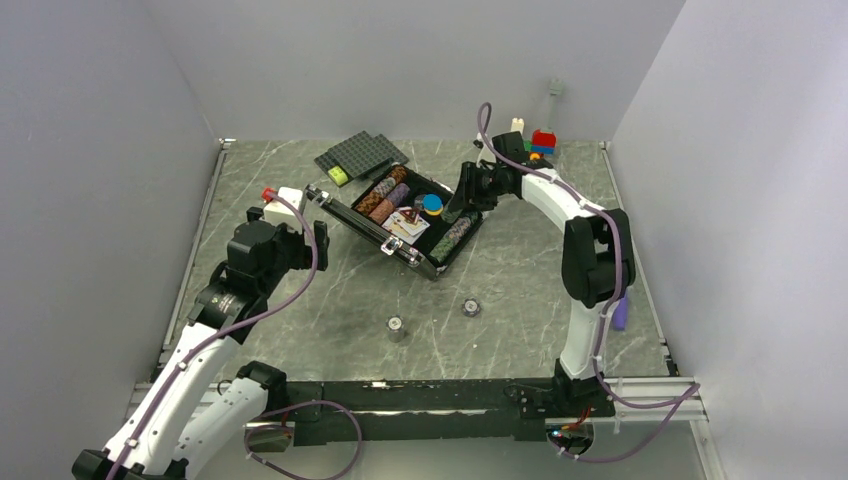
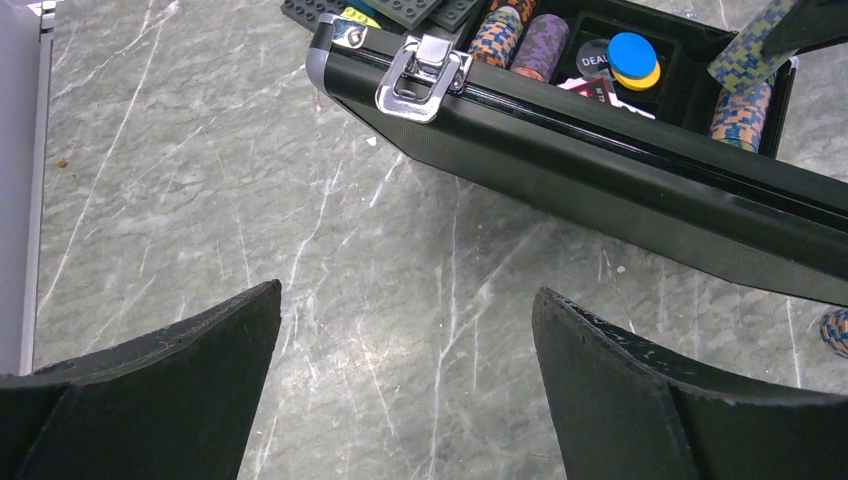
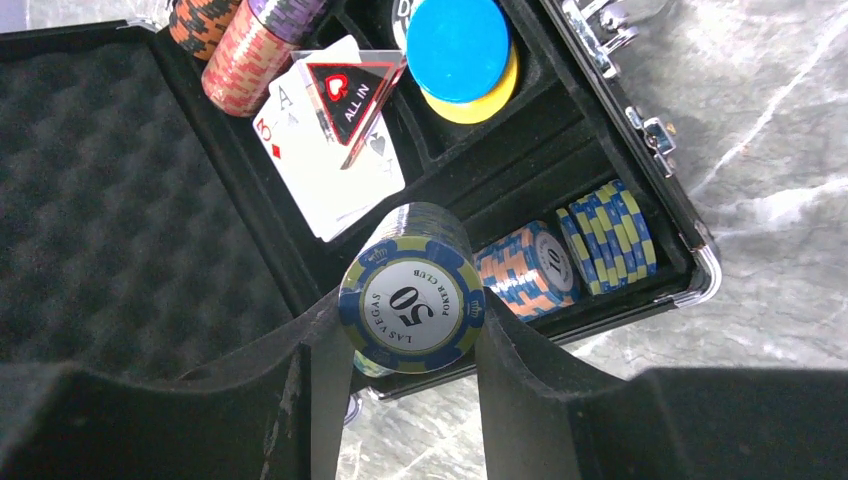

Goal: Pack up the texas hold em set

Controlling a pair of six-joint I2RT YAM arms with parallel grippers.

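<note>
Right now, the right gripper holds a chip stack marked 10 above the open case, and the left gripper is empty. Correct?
No: the right wrist view shows the chip stack in the right gripper marked 50, not 10. The rest holds: open case below, left gripper empty.

The black rectangular briefcase with silver metal trim (image 1: 365, 228) lies open and askew on the worktop (image 1: 320, 320). Inside are multicoloured poker chip rows (image 1: 386, 192), face-up playing cards (image 1: 408, 224) and a round blue disc (image 1: 432, 203) resting on a yellow disc (image 3: 470, 100). A small grey chip stack (image 1: 396, 327) and a second grey chip stack (image 1: 470, 307) stand apart on the worktop in front of the case. A blue-and-yellow stack of "50" chips (image 3: 412, 300) is clamped in the right pincer (image 3: 412, 345) above the case.
</note>
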